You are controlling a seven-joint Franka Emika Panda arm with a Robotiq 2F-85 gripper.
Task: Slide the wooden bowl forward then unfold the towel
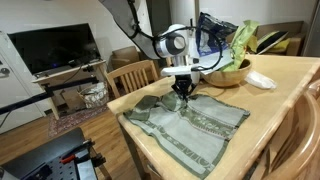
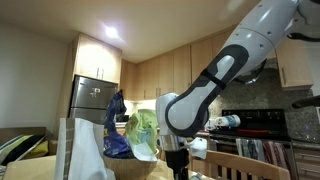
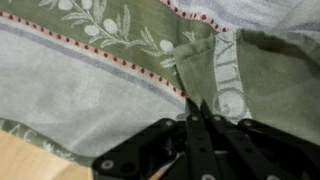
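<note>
The grey-green towel (image 1: 185, 125) lies partly folded on the wooden table (image 1: 285, 100), its paler patterned stripes running lengthwise. In the wrist view the towel (image 3: 90, 70) fills the picture, with a folded flap (image 3: 215, 65) at the right. My gripper (image 1: 182, 90) stands upright over the towel's far edge. Its fingertips (image 3: 197, 103) are pressed together on the edge of that flap, and the gripper (image 3: 197, 103) is shut on the cloth. The wooden bowl (image 1: 230, 72) sits just behind the towel to the right, apart from the gripper. In an exterior view the gripper (image 2: 177, 160) hangs low under the arm.
A small white cloth or plastic bag (image 1: 262, 80) lies right of the bowl. A blue bag (image 1: 212, 32) and a green plastic bag are in the bowl. Wooden chairs (image 1: 130, 75) flank the table, and a television (image 1: 55, 48) stands on the far side.
</note>
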